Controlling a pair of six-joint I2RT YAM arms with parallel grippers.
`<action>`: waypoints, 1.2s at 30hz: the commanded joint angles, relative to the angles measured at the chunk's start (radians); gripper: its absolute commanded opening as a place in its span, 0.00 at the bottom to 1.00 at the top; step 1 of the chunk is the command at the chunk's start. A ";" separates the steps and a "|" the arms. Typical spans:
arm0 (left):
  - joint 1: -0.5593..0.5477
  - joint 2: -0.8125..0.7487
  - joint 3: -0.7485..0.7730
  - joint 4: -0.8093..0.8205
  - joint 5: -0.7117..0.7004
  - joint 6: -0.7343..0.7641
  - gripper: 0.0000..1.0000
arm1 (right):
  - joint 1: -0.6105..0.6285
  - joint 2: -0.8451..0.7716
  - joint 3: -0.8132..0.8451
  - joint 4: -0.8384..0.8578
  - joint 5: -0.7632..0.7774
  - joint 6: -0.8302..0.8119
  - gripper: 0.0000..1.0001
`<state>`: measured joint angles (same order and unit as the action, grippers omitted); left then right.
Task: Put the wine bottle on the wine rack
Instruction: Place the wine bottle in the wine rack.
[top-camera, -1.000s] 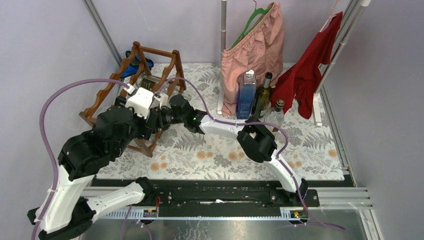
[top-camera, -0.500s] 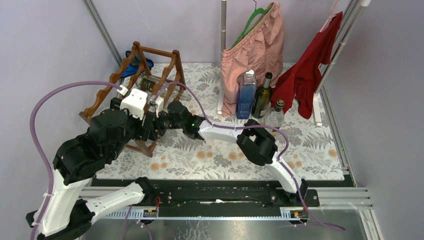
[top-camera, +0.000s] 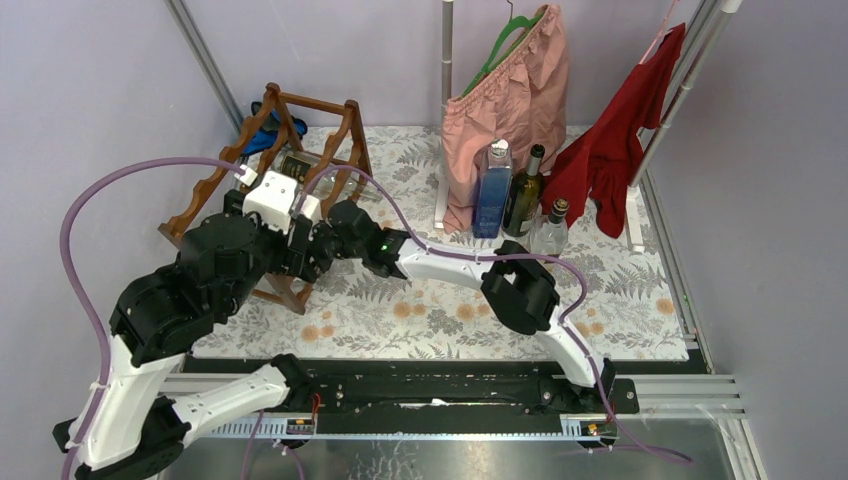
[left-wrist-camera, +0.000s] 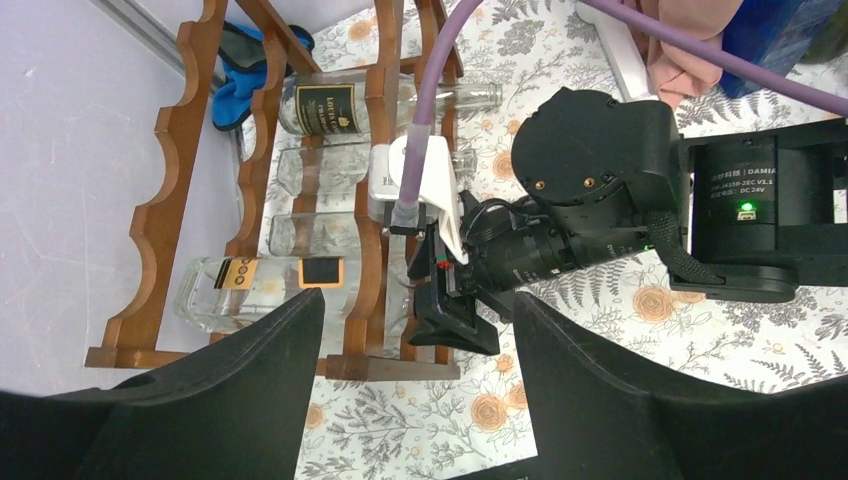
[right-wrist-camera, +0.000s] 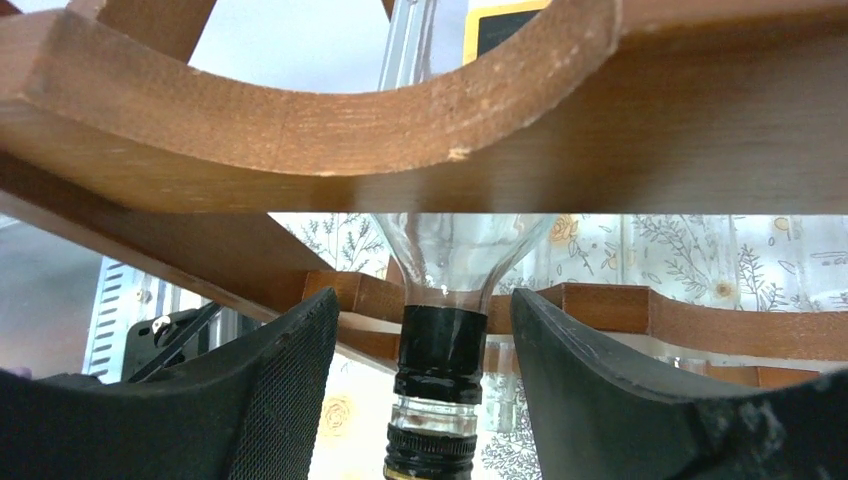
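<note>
The wine rack (top-camera: 205, 190) is a reddish-brown scalloped frame at the back left of the mat. A clear wine bottle (left-wrist-camera: 260, 285) with an orange-edged black label lies on the rack's (left-wrist-camera: 265, 130) lowest tier. Its black-banded neck (right-wrist-camera: 440, 350) pokes out past the front rail. My right gripper (right-wrist-camera: 420, 390) is open and straddles that neck, with a gap on both sides. In the left wrist view, one of the right gripper's fingers (left-wrist-camera: 455, 310) shows at the rack's front. My left gripper (left-wrist-camera: 418, 330) hangs open above the mat by the rack's near corner, holding nothing.
Three more bottles lie on higher tiers, one with a dark label (left-wrist-camera: 320, 105). A blue bottle (top-camera: 493, 195), a dark green bottle (top-camera: 525, 195) and a small clear bottle (top-camera: 553, 225) stand at the back. A pink garment (top-camera: 510, 100) and red cloth (top-camera: 615, 140) hang there.
My left wrist has drifted slightly left, away from the rack's front. The right arm has barely shifted, and its gripper stays at the bottle's neck.
</note>
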<state>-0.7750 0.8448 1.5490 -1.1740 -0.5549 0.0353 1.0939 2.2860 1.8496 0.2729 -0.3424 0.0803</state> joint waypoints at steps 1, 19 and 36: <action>0.005 0.010 0.028 0.101 0.017 0.017 0.76 | -0.038 -0.054 0.025 -0.104 -0.031 -0.019 0.71; 0.005 0.062 0.114 0.204 0.093 0.011 0.77 | -0.139 -0.152 -0.060 -0.052 -0.418 0.185 0.68; 0.005 0.039 0.085 0.264 0.092 0.001 0.75 | -0.107 -0.128 -0.171 -0.098 -0.385 0.094 0.31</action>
<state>-0.7750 0.9005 1.6375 -0.9787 -0.4583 0.0536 0.9688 2.1319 1.6150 0.2028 -0.7605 0.2142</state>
